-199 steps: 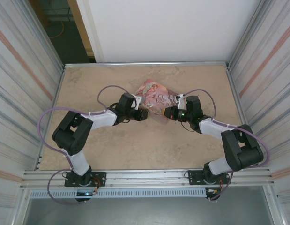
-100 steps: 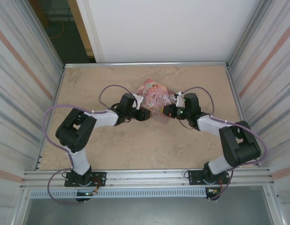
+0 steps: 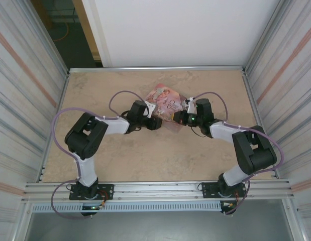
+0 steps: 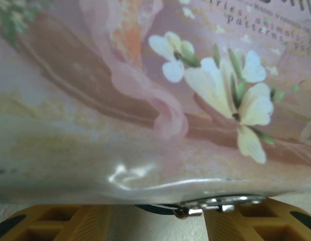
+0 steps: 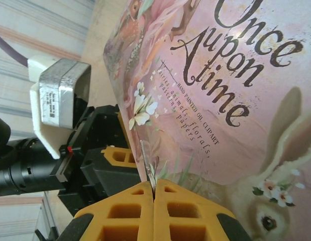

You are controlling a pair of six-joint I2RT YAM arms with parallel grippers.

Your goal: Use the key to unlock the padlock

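Observation:
A pink illustrated tin [image 3: 167, 102] lies tilted at mid table, and both grippers are against its near edge. My right gripper [image 5: 154, 188] is shut on the key [image 5: 146, 163]. The key's thin silvery blade sticks up along the tin's [image 5: 230, 100] left edge. In the left wrist view the tin [image 4: 145, 100] looms close above my left gripper [image 4: 156, 221]. Its orange fingers [image 4: 44, 223] stand apart with some table showing between them. At the tin's lower edge sit a dark teal sliver, apparently the padlock [image 4: 154, 207], and a silvery metal piece [image 4: 220, 203]. Most of the lock is hidden.
The left gripper's black body [image 5: 95, 145] and white camera housing [image 5: 57, 100] show just left of the tin in the right wrist view. Striped, curtain-like walls [image 3: 24, 90] close in the tan table [image 3: 145, 155] on both sides, with a rail [image 3: 160, 188] along the front.
Both arms have crept in toward the tin. The left elbow swung right and forward, and the right gripper edged toward the back of the table. The tin has hardly shifted.

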